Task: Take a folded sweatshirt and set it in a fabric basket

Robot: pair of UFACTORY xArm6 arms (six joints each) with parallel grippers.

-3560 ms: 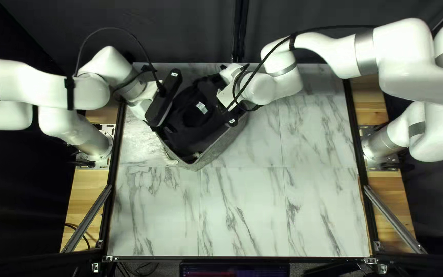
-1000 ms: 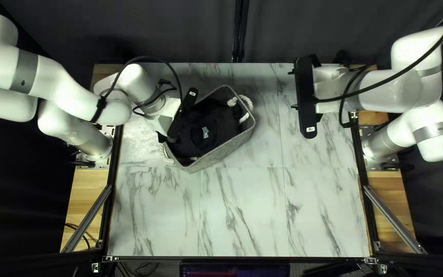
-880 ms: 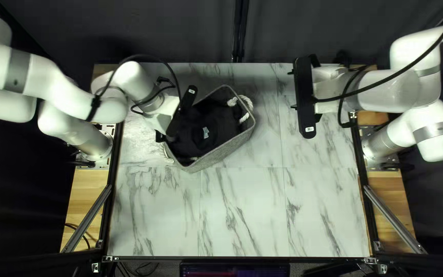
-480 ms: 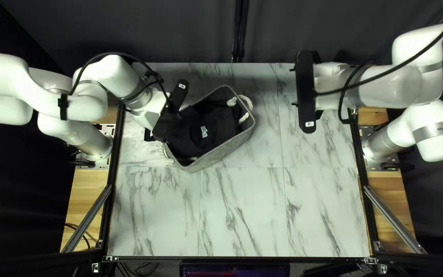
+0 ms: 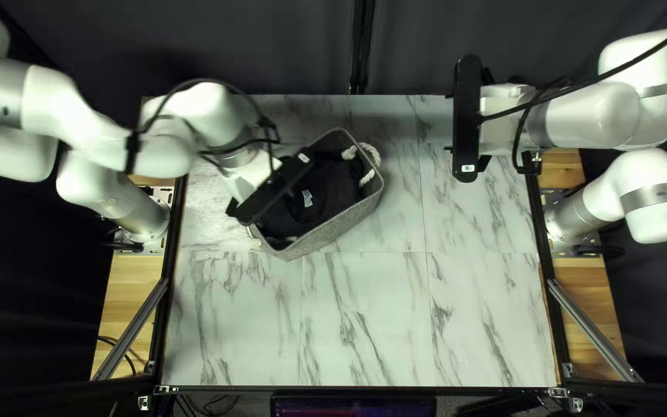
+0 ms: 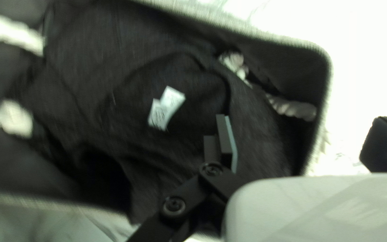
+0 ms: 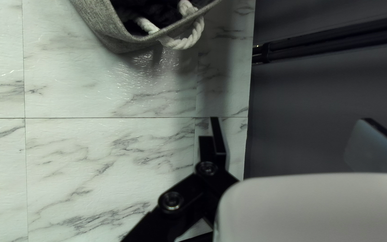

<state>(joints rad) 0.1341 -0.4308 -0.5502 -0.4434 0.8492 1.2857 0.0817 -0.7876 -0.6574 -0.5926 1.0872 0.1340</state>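
The fingers of the left gripper (image 6: 305, 130) are spread wide, with no cloth pinched. The dark sweatshirt (image 6: 135, 58) is seen under them, inside the basket (image 5: 332, 230). The putting-in looks done, so the left arm (image 5: 165, 156) should be lifted away gently. It is bent over the basket. The right gripper (image 7: 292, 127), fingers wide apart too, is held well away.
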